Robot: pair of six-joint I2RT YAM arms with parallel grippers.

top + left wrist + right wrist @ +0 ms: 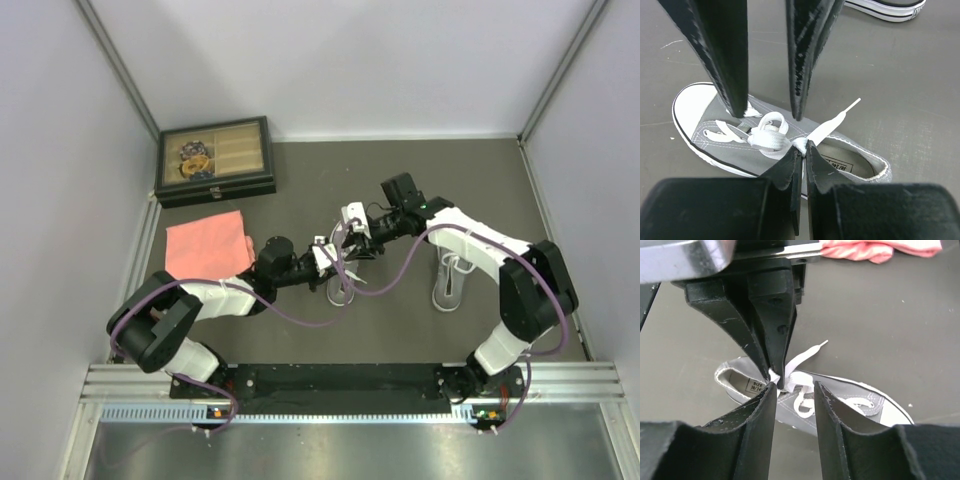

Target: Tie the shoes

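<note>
Two shoes [450, 283] [342, 290] | one lace [832, 125] clamped in left fingers [787, 167] | right fingers [760, 415] apart | one pink cloth [205, 248]

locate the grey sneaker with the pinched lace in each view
top external: grey sneaker centre, left of the other sneaker.
left wrist: grey sneaker centre, toe pointing left.
right wrist: grey sneaker lower centre, toe pointing right.
shared landmark: left fingers pinching its white lace.
</note>
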